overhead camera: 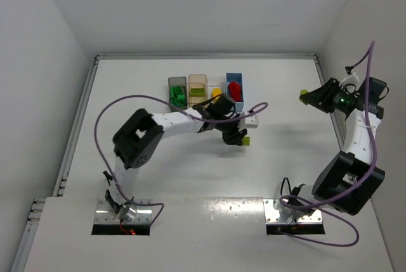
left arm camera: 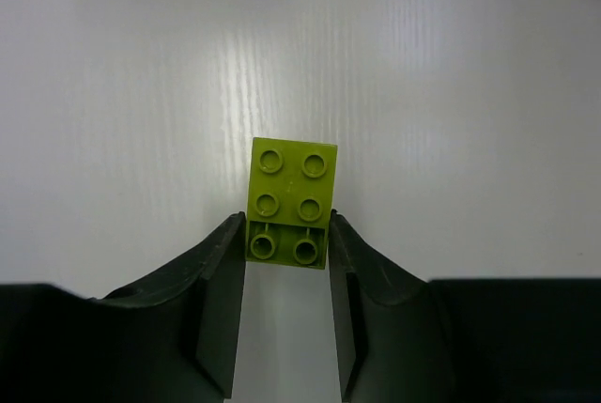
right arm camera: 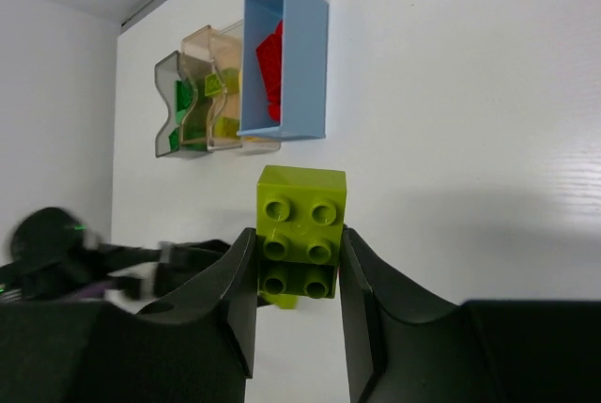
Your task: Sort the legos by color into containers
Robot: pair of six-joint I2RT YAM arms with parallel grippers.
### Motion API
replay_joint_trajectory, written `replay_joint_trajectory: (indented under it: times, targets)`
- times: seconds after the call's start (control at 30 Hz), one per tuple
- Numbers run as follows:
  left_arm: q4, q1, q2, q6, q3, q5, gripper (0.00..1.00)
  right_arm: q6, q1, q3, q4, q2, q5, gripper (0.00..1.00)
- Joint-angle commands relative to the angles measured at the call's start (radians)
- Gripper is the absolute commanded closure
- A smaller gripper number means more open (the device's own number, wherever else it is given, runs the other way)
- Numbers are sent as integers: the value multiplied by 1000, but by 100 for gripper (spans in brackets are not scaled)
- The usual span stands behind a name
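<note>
My left gripper (overhead camera: 238, 139) is shut on a lime green lego (overhead camera: 245, 140) low over the table, in front of the containers. In the left wrist view the same studded brick (left arm camera: 291, 198) sits pinched between the fingertips (left arm camera: 286, 239). My right gripper (overhead camera: 309, 97) is raised at the right side and shut on another lime green lego (overhead camera: 304, 92); its wrist view shows that two-layer brick (right arm camera: 300, 224) clamped in the gripper (right arm camera: 299, 255). The dark grey bin (overhead camera: 177, 82) holds dark green legos, the tan bin (overhead camera: 198, 79) a lime one, the clear bin (overhead camera: 216, 82) a yellow one, the blue bin (overhead camera: 235, 76) red ones.
The four bins stand in a row at the back centre, touching side by side, and show in the right wrist view as well, with the blue bin (right arm camera: 315, 37) nearest. Purple cables loop off both arms. A raised rail (overhead camera: 206, 56) edges the table's back, with white walls around.
</note>
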Motion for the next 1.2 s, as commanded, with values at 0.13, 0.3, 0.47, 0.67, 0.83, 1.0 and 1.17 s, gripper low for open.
replay_joint_trajectory:
  times: [0.13,0.3,0.47,0.67,0.83,1.0,1.17]
  targets:
    - [222,96,-350,-403,-29,-216,83,-20,169,61,140,86,-15,100]
    - [59,225,-326,-442,49,-363,83,11,330,203,208,230,21,100]
    - [4,325,-251,-491,83,-422,84,11,439,360,208,367,41,100]
    - [-18,388,-193,-546,94,-445,84,11,529,500,208,479,50,100]
    - [-38,411,-111,-556,153,-445,69,-23,589,534,176,509,61,100]
    - [-47,443,-77,-577,164,-476,57,-54,635,534,167,509,84,100]
    - [-47,463,-67,-596,184,-466,35,-92,704,586,147,555,113,100]
